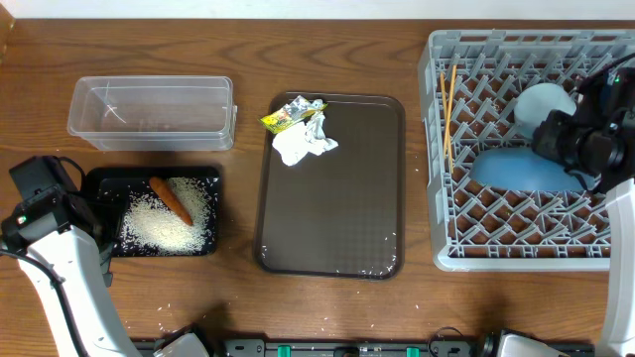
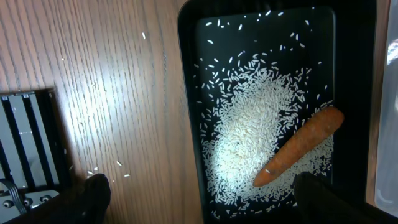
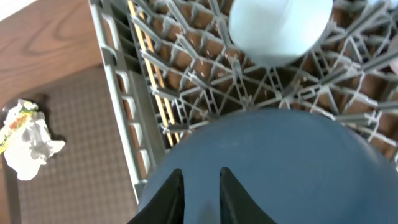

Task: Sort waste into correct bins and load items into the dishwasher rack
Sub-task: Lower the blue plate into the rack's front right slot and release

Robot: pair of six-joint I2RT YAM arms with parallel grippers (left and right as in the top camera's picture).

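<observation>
**Left hand wide over the black tray, right hand narrow at the plate**

My left hand (image 2: 205,200) hung spread wide above the black tray (image 2: 189,93), one dark fingertip (image 2: 93,194) over the wooden surface (image 2: 93,74) and the other over the tray's far side. It held nothing. In the tray lay a heap of white rice (image 2: 249,134), and the orange carrot (image 2: 301,146) rested at a slant on its edge. A few stray grains (image 2: 118,165) lay on the surface beside the tray. The clear tub (image 1: 152,111) stood just behind the tray.

My right hand (image 3: 200,196) was over the grey rack (image 1: 437,149), its fingers (image 3: 168,196) drawn to a narrow gap against the blue plate (image 3: 280,155). Blue showed between them, and I could not tell whether they pinched the plate. The plate sat inside the rack among the pegs, the light-blue bowl (image 3: 280,28) just behind it. The chopsticks (image 1: 451,109) lay along the rack's left side.

Between tub and rack lay the brown tray (image 1: 337,208), with the crumpled tissue (image 1: 303,144) and the yellow-green wrapper (image 1: 286,117) touching each other at its back left corner.
</observation>
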